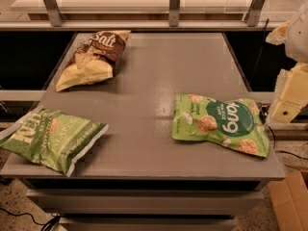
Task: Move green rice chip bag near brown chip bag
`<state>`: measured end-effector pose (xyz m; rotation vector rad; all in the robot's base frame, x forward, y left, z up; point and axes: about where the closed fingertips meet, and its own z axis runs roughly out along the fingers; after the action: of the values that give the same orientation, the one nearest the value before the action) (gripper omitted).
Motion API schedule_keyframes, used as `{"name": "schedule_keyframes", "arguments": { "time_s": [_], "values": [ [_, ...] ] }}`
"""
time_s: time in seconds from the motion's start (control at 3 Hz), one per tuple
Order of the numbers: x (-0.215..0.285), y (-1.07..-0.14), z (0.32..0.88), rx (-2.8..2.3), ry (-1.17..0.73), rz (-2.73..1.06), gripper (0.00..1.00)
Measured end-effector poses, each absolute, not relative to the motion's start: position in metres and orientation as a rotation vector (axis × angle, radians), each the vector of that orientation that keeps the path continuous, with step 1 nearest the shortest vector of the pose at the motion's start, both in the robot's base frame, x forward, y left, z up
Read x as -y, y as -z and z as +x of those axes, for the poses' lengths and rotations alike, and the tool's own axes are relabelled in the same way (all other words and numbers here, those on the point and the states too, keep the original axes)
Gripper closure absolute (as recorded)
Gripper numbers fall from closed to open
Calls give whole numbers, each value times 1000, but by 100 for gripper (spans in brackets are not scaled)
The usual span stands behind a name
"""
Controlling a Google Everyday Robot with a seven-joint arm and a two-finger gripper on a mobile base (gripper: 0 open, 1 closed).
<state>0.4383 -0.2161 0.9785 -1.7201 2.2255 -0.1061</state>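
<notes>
The green rice chip bag (220, 124) lies flat on the grey table (159, 66) at the front right; it is bright light green with a dark green circle logo and round rice cakes. The brown chip bag (95, 57), dark brown and cream-yellow with white "Salt" lettering, lies at the back left of the table. My gripper (290, 94) shows as cream-white parts at the right edge of the view, just beyond the table's right side. It is to the right of the green rice chip bag and apart from it.
A duller green bag with white lettering (52, 138) lies at the front left, overhanging the table's left edge. A metal rail with posts (174, 6) runs behind the table. A cardboard box (291, 201) sits on the floor at the lower right.
</notes>
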Motion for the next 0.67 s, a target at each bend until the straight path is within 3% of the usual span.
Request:
{"name": "schedule_keyframes", "arguments": {
  "time_s": [0.67],
  "values": [
    [209, -970, 439, -2222, 80, -1721, 0]
  ]
}}
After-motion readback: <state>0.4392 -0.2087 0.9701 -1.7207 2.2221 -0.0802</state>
